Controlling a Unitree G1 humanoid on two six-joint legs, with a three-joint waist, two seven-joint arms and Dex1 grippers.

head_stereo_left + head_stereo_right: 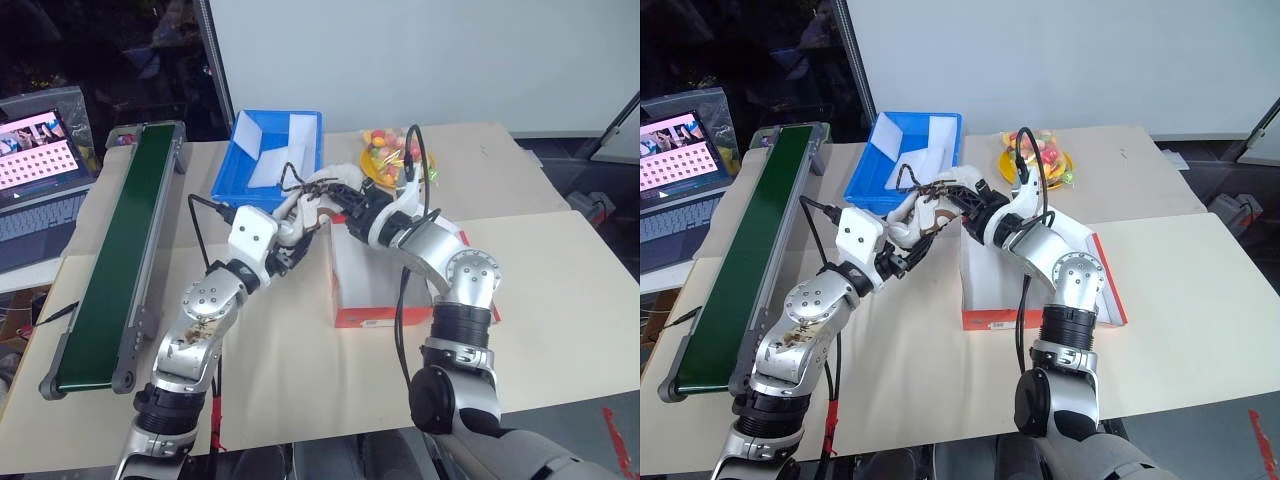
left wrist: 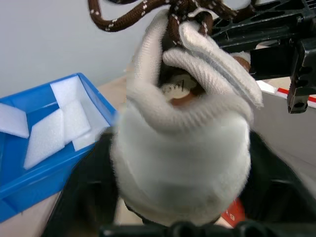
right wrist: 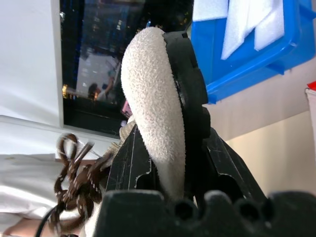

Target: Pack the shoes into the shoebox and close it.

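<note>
Shoebox (image 1: 990, 320) first, since it lies closest to me on the counter (image 1: 560, 300): its red wall faces me and the white inside is open to the top. Whether the other sneaker already lies inside I cannot tell.

Just past its far left corner I have one shoe (image 2: 182, 148) lifted off the counter, between both arms and not yet over the opening. My right end effector (image 1: 348, 205) is pinched onto a thin edge of the shoe's pale fabric, which I judge gives me a hold to steer it by. My left end effector (image 1: 288, 252) reaches in at the shoe's rounded end from the other side; whether it is gripping or has let go I cannot tell. The dark laces (image 2: 128, 15) hang loose above and could snag on the box rim on the way in.

Beyond the shoe sits the blue tray (image 1: 235, 170) with white foam pieces, apart from the box, and a yellow dish (image 1: 385, 160) of colourful bits further right.
</note>
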